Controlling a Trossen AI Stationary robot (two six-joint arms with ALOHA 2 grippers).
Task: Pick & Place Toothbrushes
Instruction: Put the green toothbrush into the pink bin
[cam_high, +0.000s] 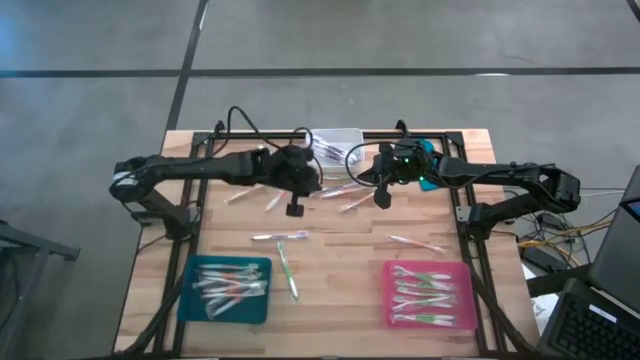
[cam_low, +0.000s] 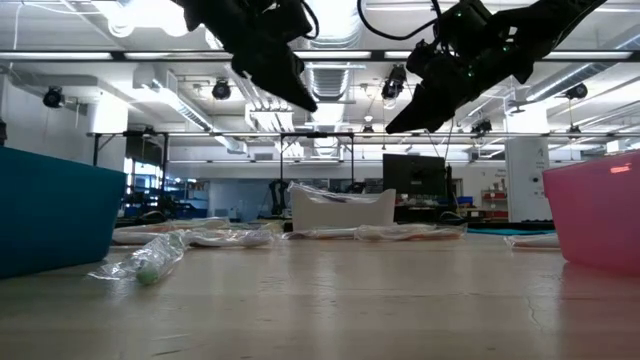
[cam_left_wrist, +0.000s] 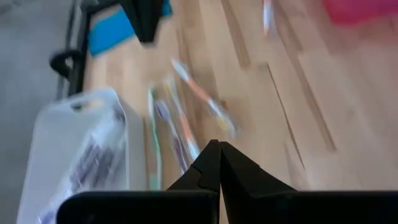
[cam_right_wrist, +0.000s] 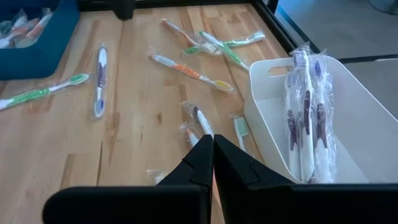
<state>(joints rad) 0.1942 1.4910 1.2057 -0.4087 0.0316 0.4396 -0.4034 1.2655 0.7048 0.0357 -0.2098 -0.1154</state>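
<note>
Wrapped toothbrushes lie loose on the wooden table, among them one (cam_high: 280, 236) near the middle, one with a green handle (cam_high: 288, 272), and several (cam_right_wrist: 189, 70) by the white bin (cam_high: 335, 143). More stand in the bin (cam_right_wrist: 305, 112) and lie in the teal tray (cam_high: 262, 265) and the pink tray (cam_high: 392, 300). My left gripper (cam_high: 295, 208) hangs shut and empty above the table, just in front of the bin. My right gripper (cam_high: 382, 200) also hangs shut and empty, to the right of the left one. Both show clear of the tabletop in the low view (cam_low: 300, 98) (cam_low: 395, 125).
The white bin (cam_right_wrist: 348, 124) stands at the table's far edge between the two arms. The teal tray sits at the near left and the pink tray at the near right. Black frame rails (cam_high: 470, 250) run along the table's sides. Bare wood (cam_high: 340, 290) shows between the trays.
</note>
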